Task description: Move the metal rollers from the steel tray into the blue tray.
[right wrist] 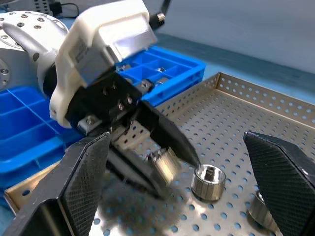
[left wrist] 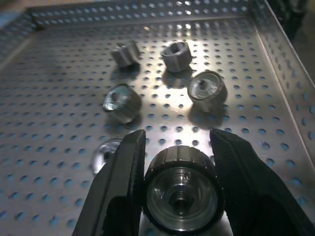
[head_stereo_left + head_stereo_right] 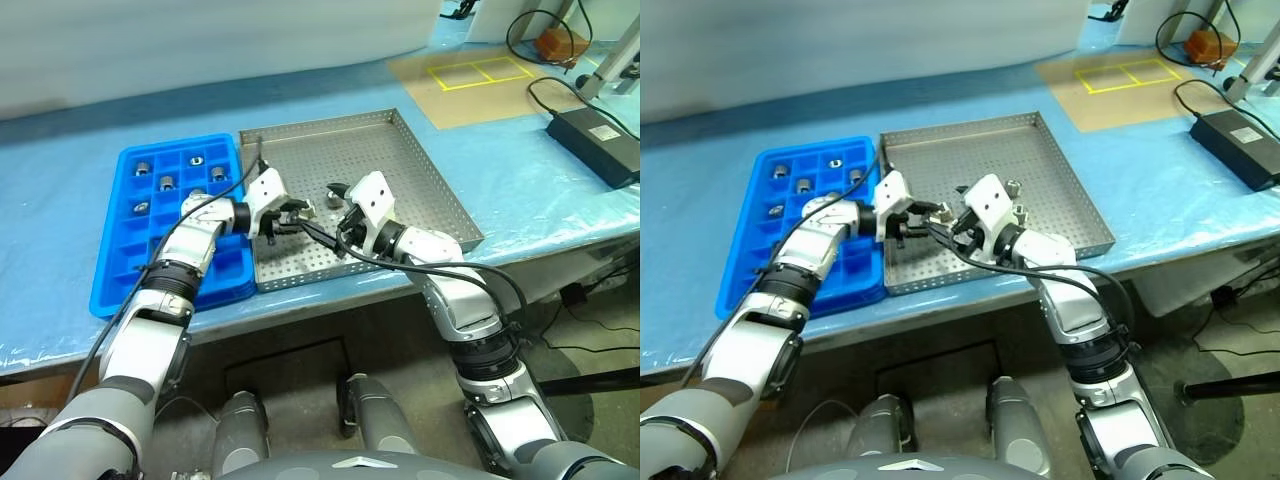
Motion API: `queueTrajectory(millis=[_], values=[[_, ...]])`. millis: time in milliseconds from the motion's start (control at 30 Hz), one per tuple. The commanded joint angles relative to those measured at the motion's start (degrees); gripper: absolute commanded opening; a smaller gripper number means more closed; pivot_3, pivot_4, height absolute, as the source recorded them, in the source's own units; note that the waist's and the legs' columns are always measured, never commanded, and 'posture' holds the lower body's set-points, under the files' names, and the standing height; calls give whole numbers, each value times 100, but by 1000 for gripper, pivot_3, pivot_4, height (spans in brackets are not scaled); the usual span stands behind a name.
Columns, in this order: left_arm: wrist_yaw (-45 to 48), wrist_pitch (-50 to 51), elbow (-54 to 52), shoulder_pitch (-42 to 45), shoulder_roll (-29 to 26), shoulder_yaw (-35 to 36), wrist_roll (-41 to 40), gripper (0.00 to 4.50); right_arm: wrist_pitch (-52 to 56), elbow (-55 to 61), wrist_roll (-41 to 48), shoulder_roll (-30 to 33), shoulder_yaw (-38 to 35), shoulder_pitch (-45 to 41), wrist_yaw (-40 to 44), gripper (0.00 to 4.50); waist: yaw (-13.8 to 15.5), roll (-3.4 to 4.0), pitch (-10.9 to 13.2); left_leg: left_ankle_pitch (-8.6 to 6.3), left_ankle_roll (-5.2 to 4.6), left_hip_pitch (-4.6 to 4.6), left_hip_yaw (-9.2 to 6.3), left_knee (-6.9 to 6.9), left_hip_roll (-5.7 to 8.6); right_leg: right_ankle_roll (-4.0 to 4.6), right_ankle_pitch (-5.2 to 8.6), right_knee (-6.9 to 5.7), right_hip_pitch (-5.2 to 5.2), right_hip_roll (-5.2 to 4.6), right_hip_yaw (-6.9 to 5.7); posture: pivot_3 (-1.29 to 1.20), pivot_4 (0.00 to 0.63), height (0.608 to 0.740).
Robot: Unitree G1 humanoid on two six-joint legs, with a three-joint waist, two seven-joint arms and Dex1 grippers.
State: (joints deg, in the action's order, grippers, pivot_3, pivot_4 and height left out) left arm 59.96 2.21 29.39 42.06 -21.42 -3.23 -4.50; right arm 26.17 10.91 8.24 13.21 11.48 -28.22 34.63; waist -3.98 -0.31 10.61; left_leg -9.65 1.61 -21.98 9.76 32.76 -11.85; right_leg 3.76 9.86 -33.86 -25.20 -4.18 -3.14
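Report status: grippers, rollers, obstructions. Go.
Left gripper shut on a roller over steel tray. Right gripper open, empty, close by. Blue tray path unobstructed.

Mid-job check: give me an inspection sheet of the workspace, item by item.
Surface: bench with blue cover.
Steel tray: several loose metal rollers remain on its perforated floor.
Blue tray: left of the steel tray, a few rollers in far compartments.
Clutter: black power brick, taped yellow squares on brown mat.
Grippers: left gripper shut on a roller over the steel tray; right gripper open beside it, holding nothing.
Cables: black cable far right.
Surroundings: white panel behind the bench, orange box and metal stand far right.
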Motion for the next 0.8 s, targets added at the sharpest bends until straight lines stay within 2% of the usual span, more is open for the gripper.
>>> queueTrajectory(millis=[33, 167, 300, 567, 800], values=[[-852, 729, -1617, -802, -107, 707, -485, 1748, -254, -211, 207, -95, -53, -296, 175, 4500, 15, 0, 0, -7, 11, 0, 1, 0, -1, 0, 0, 0, 0, 0, 0, -280, 150, 740], [-1954, 1227, -2966, -1694, 13, 1378, -736, 1748, -420, -615, 279, -155, 19, -560, 436, 4500, 127, -1, 1, -7, 17, -2, -1, 1, -6, 0, 0, -1, 0, 0, -6, -187, 150, 740], [-3123, 1354, -3741, -2349, 228, 1974, -683, 1748, -511, -1014, 307, -223, 125, -814, 748, 4500, 252, -2, 1, -6, 20, 5, -1, 0, -6, -1, 0, -2, 3, -1, -6, -88, 150, 740], [-4785, 1560, -4344, -3058, 482, 2446, -305, 1748, -720, -1530, 302, -435, 321, -1082, 1194, 4500, 531, -3, 2, -6, 21, 2, -3, -5, -6, -2, 1, 0, 0, -1, -7, 22, 150, 740], [-5313, 1959, -4774, -3522, 535, 2481, -301, 1748, -652, -1569, 285, -508, 397, -1070, 1345, 4500, 672, -10, 1, -6, 21, 4, -4, -5, -6, -3, 2, 0, 1, -2, -6, 42, 150, 740]])
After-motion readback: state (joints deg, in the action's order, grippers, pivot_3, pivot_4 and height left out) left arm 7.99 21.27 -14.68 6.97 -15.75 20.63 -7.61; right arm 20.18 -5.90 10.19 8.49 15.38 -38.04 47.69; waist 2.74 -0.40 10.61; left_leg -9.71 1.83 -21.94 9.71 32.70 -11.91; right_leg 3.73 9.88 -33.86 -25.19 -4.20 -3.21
